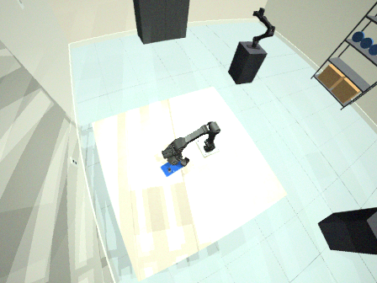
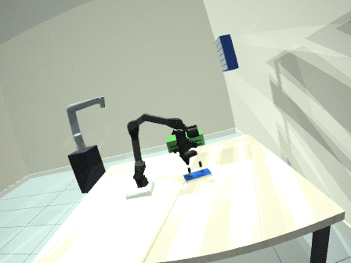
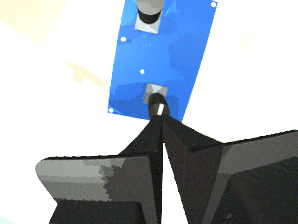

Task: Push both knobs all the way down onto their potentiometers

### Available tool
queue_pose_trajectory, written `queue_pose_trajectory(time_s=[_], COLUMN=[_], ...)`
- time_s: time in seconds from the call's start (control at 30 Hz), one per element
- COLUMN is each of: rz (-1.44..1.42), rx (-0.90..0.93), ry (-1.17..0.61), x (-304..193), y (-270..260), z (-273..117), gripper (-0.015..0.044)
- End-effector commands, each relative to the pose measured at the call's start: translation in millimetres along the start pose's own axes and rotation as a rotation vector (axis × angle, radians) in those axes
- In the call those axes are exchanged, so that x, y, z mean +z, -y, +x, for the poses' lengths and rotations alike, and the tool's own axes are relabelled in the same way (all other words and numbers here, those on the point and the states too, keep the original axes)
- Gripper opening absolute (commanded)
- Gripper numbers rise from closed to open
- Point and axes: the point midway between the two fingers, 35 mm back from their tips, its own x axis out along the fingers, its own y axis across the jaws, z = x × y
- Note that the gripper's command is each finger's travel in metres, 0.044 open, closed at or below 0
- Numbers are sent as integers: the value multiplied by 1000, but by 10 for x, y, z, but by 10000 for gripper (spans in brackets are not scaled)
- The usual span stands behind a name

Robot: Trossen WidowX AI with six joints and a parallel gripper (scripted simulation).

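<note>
The blue circuit board (image 1: 174, 168) (image 2: 208, 173) (image 3: 165, 55) stands low on the table. The near knob (image 2: 189, 171) (image 3: 158, 106), black with a white line on top, stands over its grey potentiometer (image 3: 156, 89). The far knob (image 2: 200, 164) (image 3: 150, 7) stands up at the board's other end, above its potentiometer (image 3: 148, 26). Both look raised in the exterior view. My gripper (image 2: 187, 163) (image 3: 160, 120) is shut with nothing between its fingers. Its tips are just above the near knob; whether they touch it I cannot tell. The arm hides part of the board in the top view.
The arm's white base (image 1: 210, 152) (image 2: 135, 192) sits on the table (image 1: 227, 198) (image 2: 235, 219) beside the board. A green box (image 2: 171, 145) shows behind the gripper in the exterior view. Another arm on a black pedestal (image 1: 247, 63) stands off the table.
</note>
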Motion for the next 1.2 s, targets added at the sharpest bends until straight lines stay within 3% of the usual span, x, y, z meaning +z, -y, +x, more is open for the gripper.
queue_pose_trajectory(time_s=[0.0, 1.17], rz=[-5, -5], rx=[-2, -2], ry=[-8, -8], x=[-11, -12], y=[3, 3], z=[90, 149], gripper=[0, 0])
